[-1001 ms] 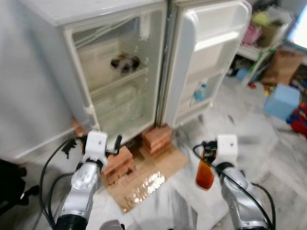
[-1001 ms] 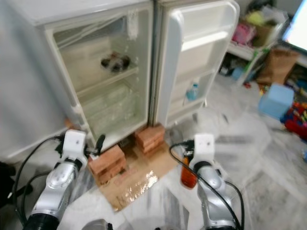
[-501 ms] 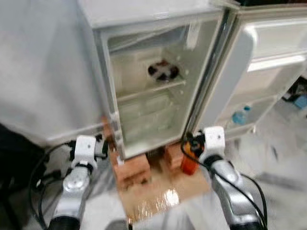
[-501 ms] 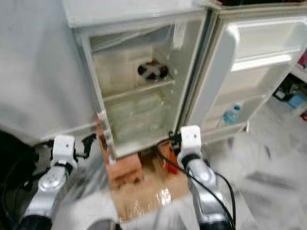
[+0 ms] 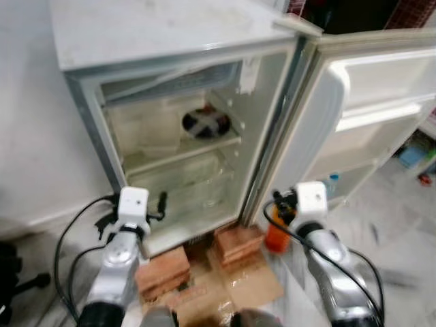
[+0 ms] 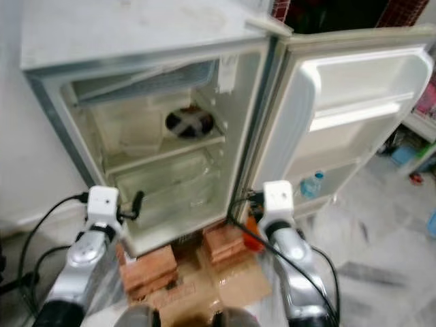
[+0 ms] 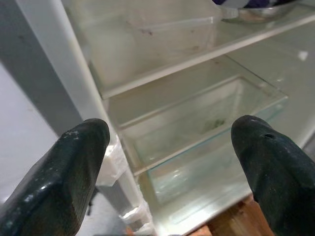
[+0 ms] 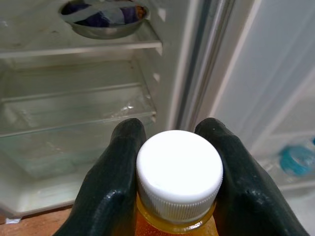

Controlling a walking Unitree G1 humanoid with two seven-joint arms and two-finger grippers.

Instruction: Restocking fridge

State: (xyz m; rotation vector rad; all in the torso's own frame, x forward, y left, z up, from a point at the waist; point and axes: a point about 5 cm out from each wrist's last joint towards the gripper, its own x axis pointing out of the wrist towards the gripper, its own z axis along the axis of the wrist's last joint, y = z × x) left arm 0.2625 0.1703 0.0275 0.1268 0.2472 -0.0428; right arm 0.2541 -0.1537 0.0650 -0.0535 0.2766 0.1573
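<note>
Gripping orange bottle point(image 8: 177, 196): right tool point(image 8: 170, 162) | left tool point(image 7: 167, 162) spread, facing fridge point(image 5: 170, 102)

silver arms, white wrist blocks, black cables, black fingers point(image 7: 54, 177).

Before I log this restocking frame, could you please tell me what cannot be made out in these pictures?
- Bowl contents: right wrist view, cut off by the frame edge.
- Orange bottle label: head views, hidden behind the right end effector and wrist.
- Blue-capped bottle in the door: too small and blurred to identify.
</note>
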